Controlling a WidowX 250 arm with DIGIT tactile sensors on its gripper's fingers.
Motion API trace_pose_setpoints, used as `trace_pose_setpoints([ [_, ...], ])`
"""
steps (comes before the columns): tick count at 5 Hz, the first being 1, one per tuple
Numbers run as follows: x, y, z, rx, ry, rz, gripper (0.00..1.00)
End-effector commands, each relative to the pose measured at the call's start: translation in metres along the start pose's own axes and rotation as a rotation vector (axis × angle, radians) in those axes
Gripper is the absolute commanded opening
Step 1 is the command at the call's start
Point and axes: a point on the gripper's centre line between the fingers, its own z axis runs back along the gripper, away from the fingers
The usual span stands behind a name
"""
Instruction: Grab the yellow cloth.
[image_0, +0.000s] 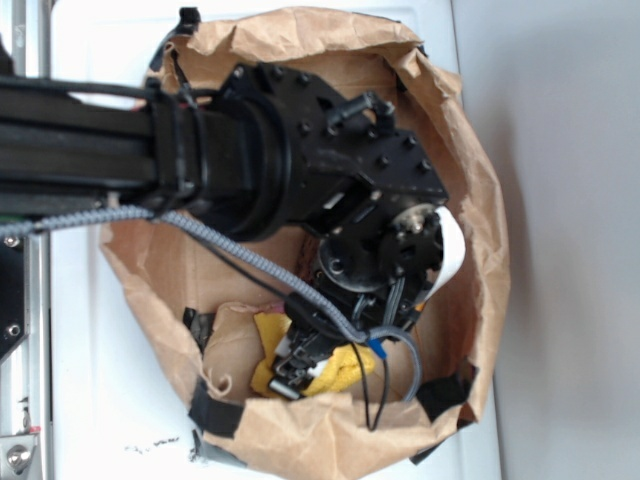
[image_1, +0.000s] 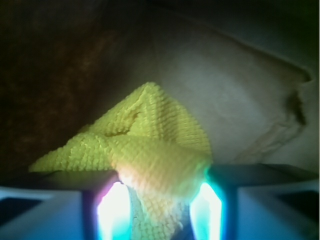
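1. Down inside the bag, bright yellow waffle-textured cloth lies bunched on the bottom near the lower wall, one fold peaked upward.
2. Black robot gripper is open around a fold of that cloth; both fingers are apart.
3. Crumpled brown paper bag rings everything, black tape patches on its rim.
4. Grey braided cable crosses the arm.
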Motion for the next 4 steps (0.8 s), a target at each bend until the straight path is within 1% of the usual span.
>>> trace_pose_setpoints([
  [1,0.010,0.000,0.035,0.088,-0.098,-0.006,0.00],
  [2,0.009,-0.002,0.031,0.098,-0.109,-0.013,0.00],
  [3,0.002,-0.002,0.040,0.121,-0.181,0.009,0.00],
  [4,-0.012,0.005,0.060,0.097,-0.291,0.049,0.00],
])
